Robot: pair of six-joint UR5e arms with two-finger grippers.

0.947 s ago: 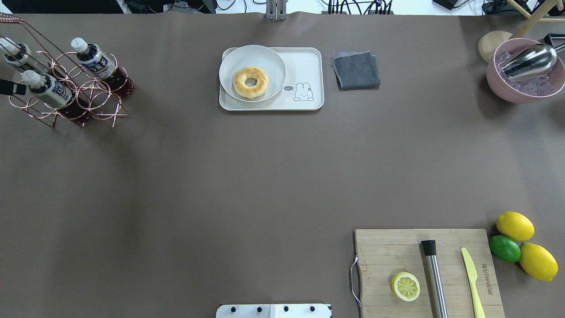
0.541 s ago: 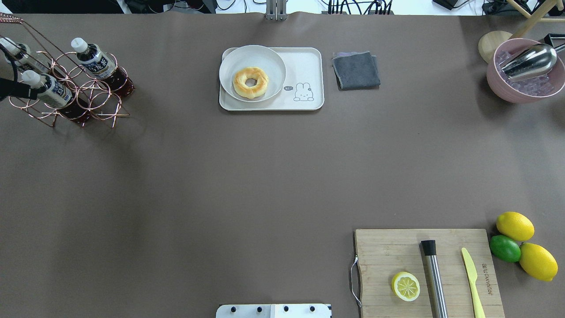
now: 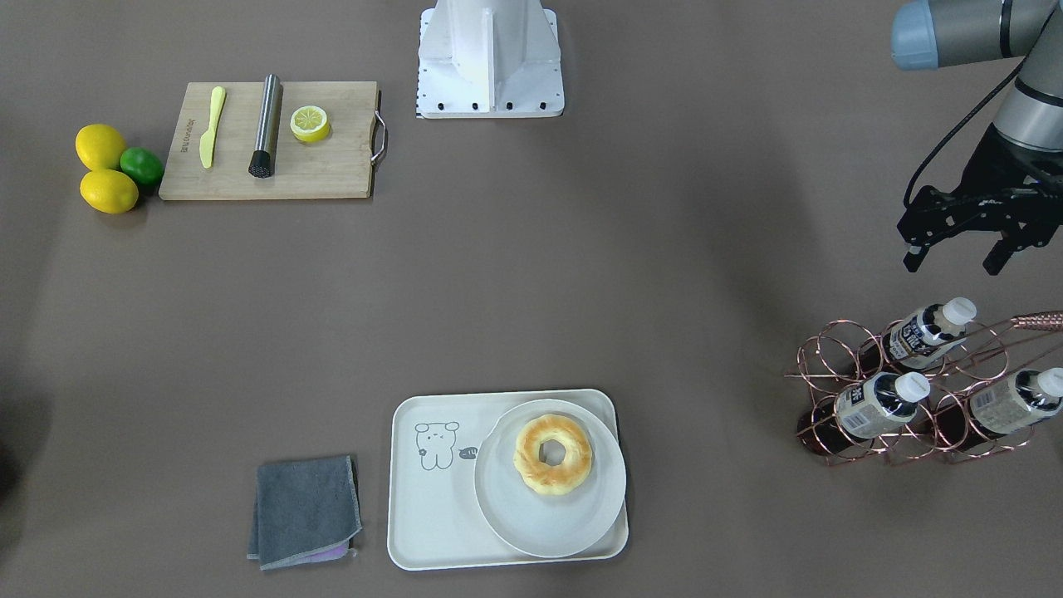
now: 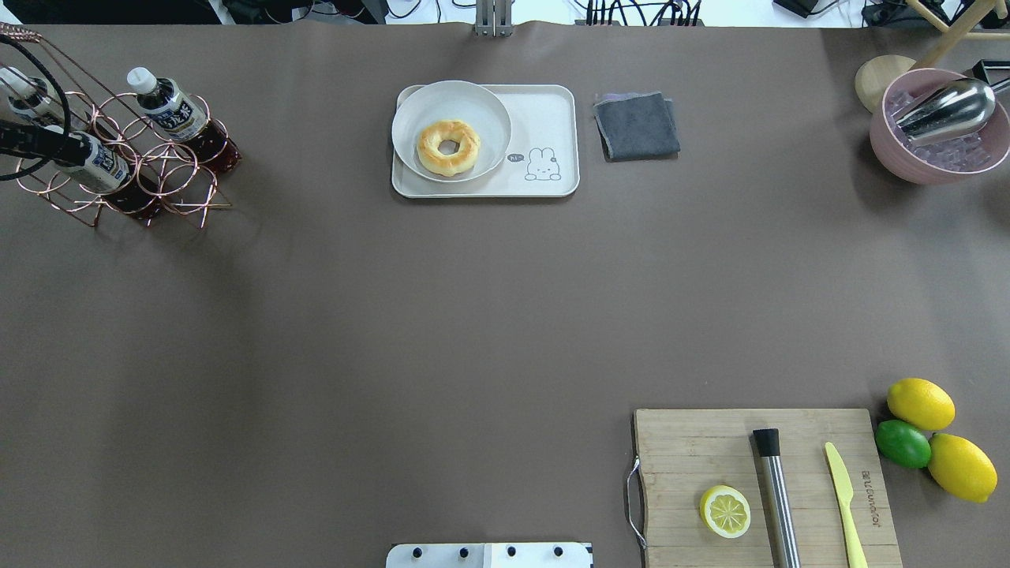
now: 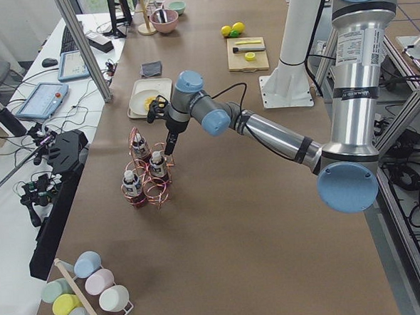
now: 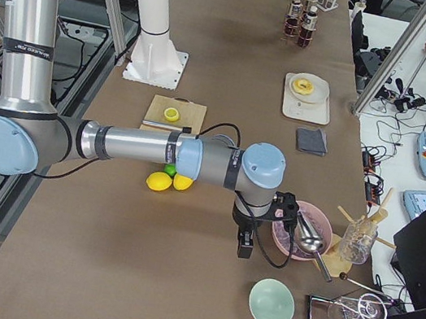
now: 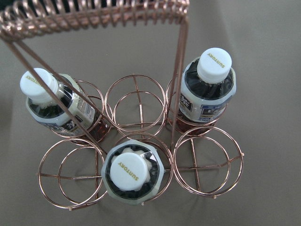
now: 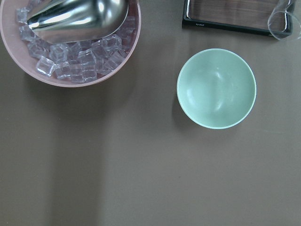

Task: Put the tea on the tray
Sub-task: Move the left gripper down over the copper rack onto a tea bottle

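Note:
Three tea bottles stand in a copper wire rack point(image 3: 1032, 319): one point(image 3: 920, 334) nearest the gripper, one point(image 3: 879, 404) and one point(image 3: 1007, 400) behind. They have white caps, printed labels and dark liquid. The left wrist view looks straight down on their caps, the nearest bottle point(image 7: 133, 175) at the bottom middle. My left gripper point(image 3: 953, 264) is open and empty, hovering above the rack, apart from the bottles. The cream tray point(image 3: 432, 507) with the cartoon holds a round plate point(image 3: 515, 515) with a doughnut. My right gripper point(image 6: 245, 246) is far off by the ice bowl; I cannot tell whether it is open or closed.
A grey cloth point(image 3: 304, 508) lies beside the tray. A cutting board point(image 3: 332, 170) carries a lemon half, a metal rod and a yellow knife, with lemons and a lime point(image 3: 141, 164) next to it. A pink ice bowl point(image 8: 70, 70) and a green bowl point(image 8: 216, 88) lie under the right wrist.
In the overhead view my left gripper has moved in from the left edge over the rack and now covers the cap of the near-left bottle. Nothing else moved.

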